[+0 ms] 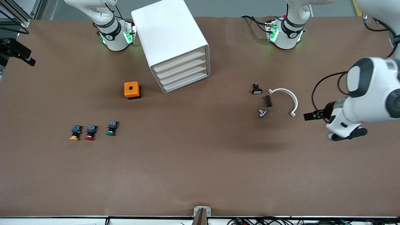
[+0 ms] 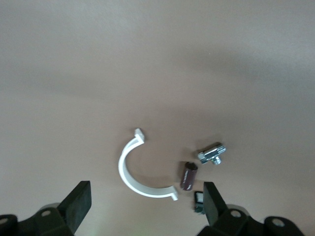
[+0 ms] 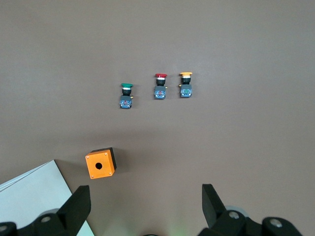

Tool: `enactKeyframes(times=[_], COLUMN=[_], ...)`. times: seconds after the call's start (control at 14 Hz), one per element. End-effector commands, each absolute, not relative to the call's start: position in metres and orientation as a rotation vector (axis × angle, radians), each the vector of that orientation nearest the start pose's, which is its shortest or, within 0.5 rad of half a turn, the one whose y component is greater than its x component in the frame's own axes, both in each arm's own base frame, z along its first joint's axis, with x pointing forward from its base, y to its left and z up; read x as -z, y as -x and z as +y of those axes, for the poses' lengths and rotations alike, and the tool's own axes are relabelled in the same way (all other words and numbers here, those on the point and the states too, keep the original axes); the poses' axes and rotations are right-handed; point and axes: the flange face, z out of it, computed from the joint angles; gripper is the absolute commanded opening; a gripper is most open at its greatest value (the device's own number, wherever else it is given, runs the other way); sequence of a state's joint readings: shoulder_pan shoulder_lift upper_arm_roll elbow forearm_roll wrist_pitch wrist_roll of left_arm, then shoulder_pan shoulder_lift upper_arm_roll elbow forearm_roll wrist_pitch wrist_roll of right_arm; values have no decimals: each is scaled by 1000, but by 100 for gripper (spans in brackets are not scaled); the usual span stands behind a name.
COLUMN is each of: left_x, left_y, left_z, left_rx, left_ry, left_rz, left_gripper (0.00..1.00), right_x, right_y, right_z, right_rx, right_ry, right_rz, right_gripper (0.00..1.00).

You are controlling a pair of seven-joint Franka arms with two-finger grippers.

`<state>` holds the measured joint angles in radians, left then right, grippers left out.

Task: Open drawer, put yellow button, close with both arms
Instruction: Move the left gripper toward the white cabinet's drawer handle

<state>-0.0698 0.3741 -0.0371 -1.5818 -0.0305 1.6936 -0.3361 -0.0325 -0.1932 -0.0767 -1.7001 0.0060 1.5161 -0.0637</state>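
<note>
While both hands hang released, right hand (image 3: 142,206) and left hand (image 2: 142,206) cut off, yellow button (image 1: 75,132) untouched.

1. You face a wide worktop (image 1: 200,168) covered edge to edge in a matte brown sheet, with faint creases along its upper border.
2. Past that upper border you see a strip of grey floor (image 1: 225,7).
3. At the upper corner toward the right arm's end stands a piece of aluminium framing (image 1: 15,12), with your black right gripper jutting over the worktop just below it.
4. Along the edge nearest the front camera runs a white rail (image 1: 53,220), a small grey clamp (image 1: 202,212) at its middle and a tangle of black cables (image 1: 281,221) toward the left arm's end.
5. The light is even and soft; shadows on the brown sheet are dim and blurred.
</note>
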Motion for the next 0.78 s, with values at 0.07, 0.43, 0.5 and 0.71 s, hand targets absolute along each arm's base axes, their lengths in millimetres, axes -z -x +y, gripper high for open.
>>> enactKeyframes(times=[0.07, 0.43, 0.5, 0.71], left_x=[-388, -380, -378, -374], left_y=[-635, -623, -621, -618], left_z=[-107, -153, -160, -184], left_rx=[-426, -706, -772, -944], left_ry=[2990, 2847, 2812, 2630], left_rz=[-596, -934, -1033, -1431], left_gripper=[100, 100, 100, 100], right_x=[-661, -662, -662, -662], right_y=[-478, -478, -478, -478], right_z=[-56, -56, -56, -56], right_rx=[32, 37, 37, 39], right_ry=[3109, 3109, 3109, 3109], right_rz=[82, 82, 82, 80], right_gripper=[100, 100, 100, 100])
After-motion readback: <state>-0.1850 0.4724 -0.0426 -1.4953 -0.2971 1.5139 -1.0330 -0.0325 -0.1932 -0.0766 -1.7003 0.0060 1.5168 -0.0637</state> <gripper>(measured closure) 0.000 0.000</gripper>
